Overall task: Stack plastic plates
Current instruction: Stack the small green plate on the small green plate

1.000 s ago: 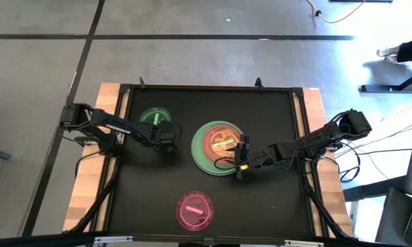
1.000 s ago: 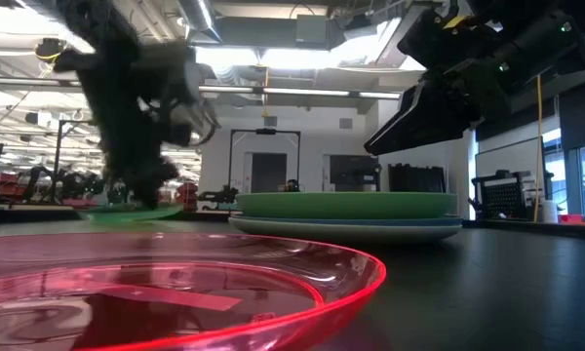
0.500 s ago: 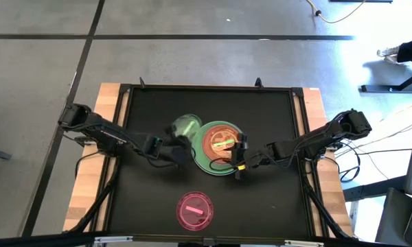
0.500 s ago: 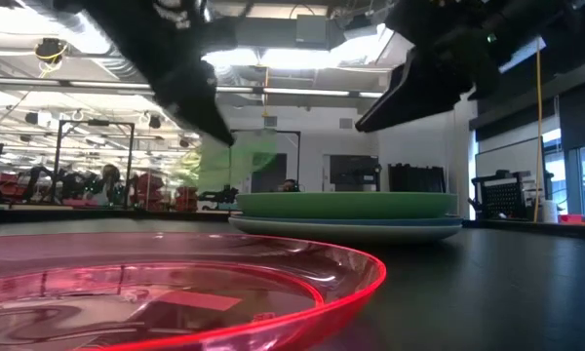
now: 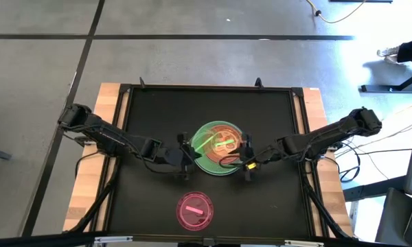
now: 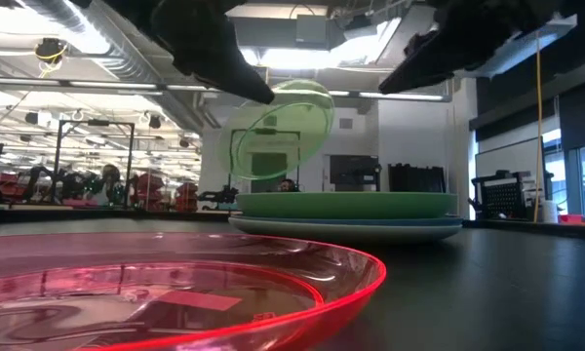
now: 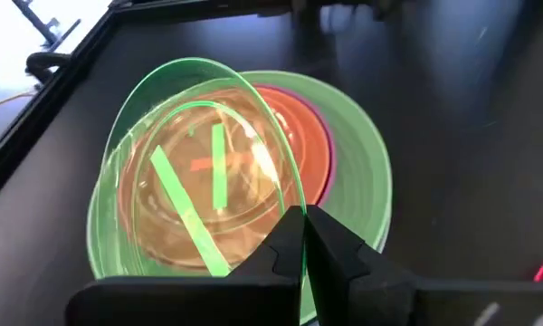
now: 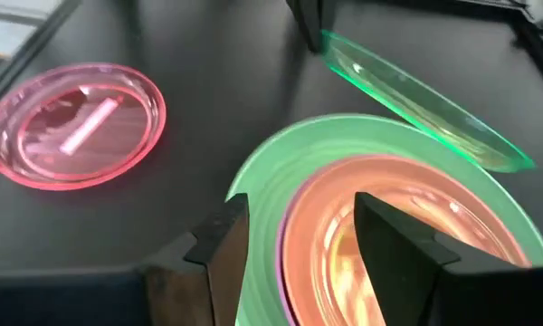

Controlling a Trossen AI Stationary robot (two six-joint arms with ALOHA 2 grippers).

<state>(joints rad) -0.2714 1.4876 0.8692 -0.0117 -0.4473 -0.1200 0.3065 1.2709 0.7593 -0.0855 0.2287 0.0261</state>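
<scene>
Translucent green plate [image 6: 278, 130] moved from far-left worktop [image 5: 151, 199] to above stack [image 5: 218, 147], left jaws clamped on rim (tilted); release next. Right jaws open beside stack.

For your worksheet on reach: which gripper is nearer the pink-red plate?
Left, narrowly. The left gripper, gripping the translucent green plate, is beyond the pink-red plate near the stack's left edge; the right gripper sits farther right.

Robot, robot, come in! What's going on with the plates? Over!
Left gripper shut on green plate, tilted above the stack. Right gripper open at stack's edge. Pink plate waits alone. Nothing in the way.
</scene>
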